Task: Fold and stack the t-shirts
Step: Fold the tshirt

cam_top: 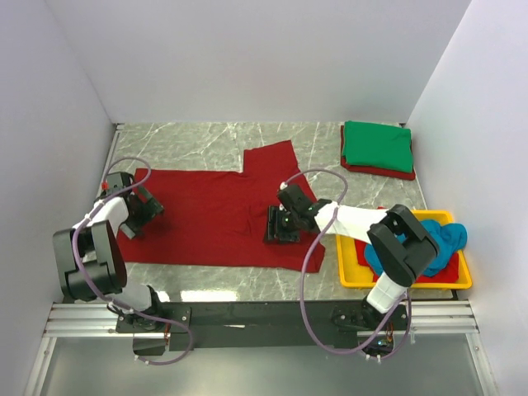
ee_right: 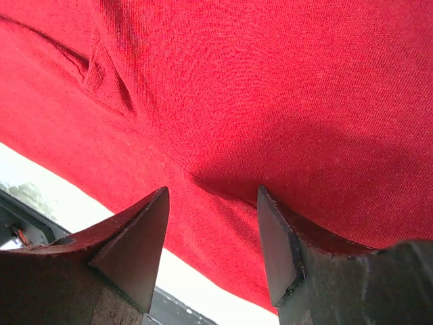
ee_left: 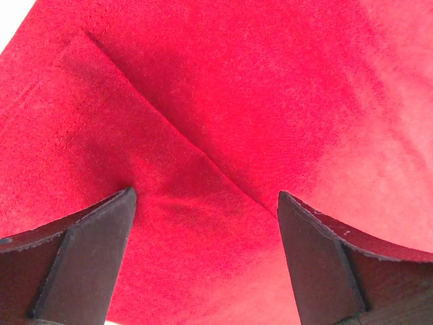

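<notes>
Left gripper (cam_top: 139,211) is wide open, jaws down on the left end of the spread dark red t-shirt (cam_top: 206,216). Its wrist view shows both fingertips at the cloth with a diagonal crease running between them, nothing pinched. Right gripper (cam_top: 282,224) is also open, narrower, sitting on the same shirt toward its right side, close to the near edge. Its wrist view shows cloth lying flat under the gap between the jaws and pale table just past the hem, with no fabric caught that I can see. Shirt lies flat and unfolded across the middle of the marble table (cam_top: 198,139), one sleeve sticking out toward the back. Progress: back right corner has a stack started, green t-shirt (cam_top: 377,143) folded and lying on top of a folded dark red shirt (cam_top: 381,172), so two look done. Front right, yellow tray (cam_top: 350,279) holds a crumpled teal blue t-shirt (cam_top: 437,239) with some red cloth (cam_top: 363,252) under it; can't tell if that's another shirt. My read: roughly halfway, maybe a bit less. Left to do: fold the spread red one, which has no fold in it yet, and move it onto the green. Then pull out, flatten, fold and stack the teal one and whatever is beneath it. Current step looks like smoothing or lining up for the first fold.
</notes>
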